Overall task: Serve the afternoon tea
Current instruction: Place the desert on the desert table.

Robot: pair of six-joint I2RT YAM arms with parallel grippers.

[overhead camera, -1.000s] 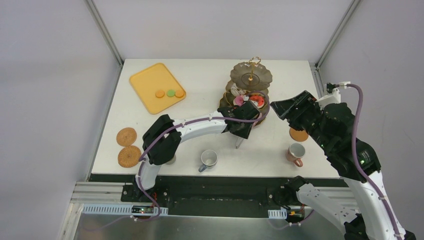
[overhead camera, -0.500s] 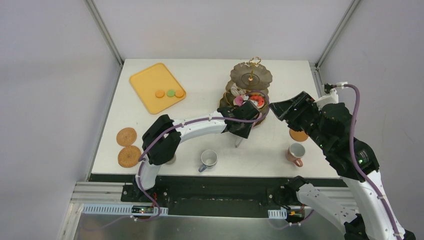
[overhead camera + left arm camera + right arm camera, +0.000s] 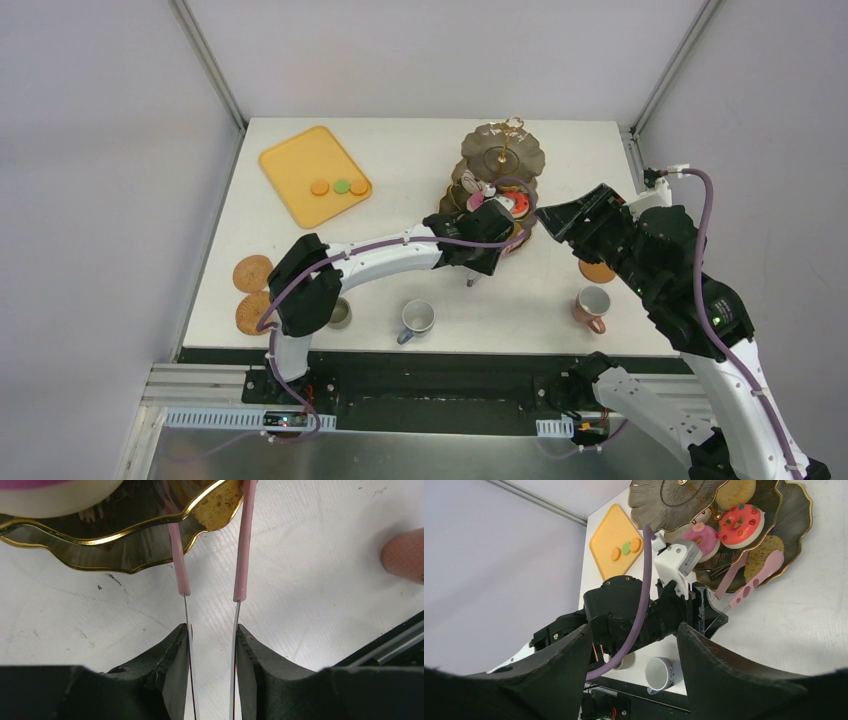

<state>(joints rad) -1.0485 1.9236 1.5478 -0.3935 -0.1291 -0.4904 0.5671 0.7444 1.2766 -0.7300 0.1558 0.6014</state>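
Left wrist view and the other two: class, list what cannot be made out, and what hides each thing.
1. Left wrist: the tongs lose their tips at the top edge.
2. Left wrist: a pink rounded shape, cut by the right edge, cannot be identified.
3. Top external: the olive mug's left edge is lost against the left arm.
4. Top external: a coaster lies partly under the right arm.

The left arm's (image 3: 380,255) elbow has been swung left & toward the worktop's (image 3: 400,200) near edge. The olive mug (image 3: 340,313) is now uncovered just beside the elbow, and the nearer coaster (image 3: 247,313) is partly hidden by it. The left tool (image 3: 212,630), clamped on the pink-handled tongs (image 3: 240,555), has been carried slightly closer to the three-tier stand (image 3: 503,152), w/ the tongs' rear end drawn in likewise.
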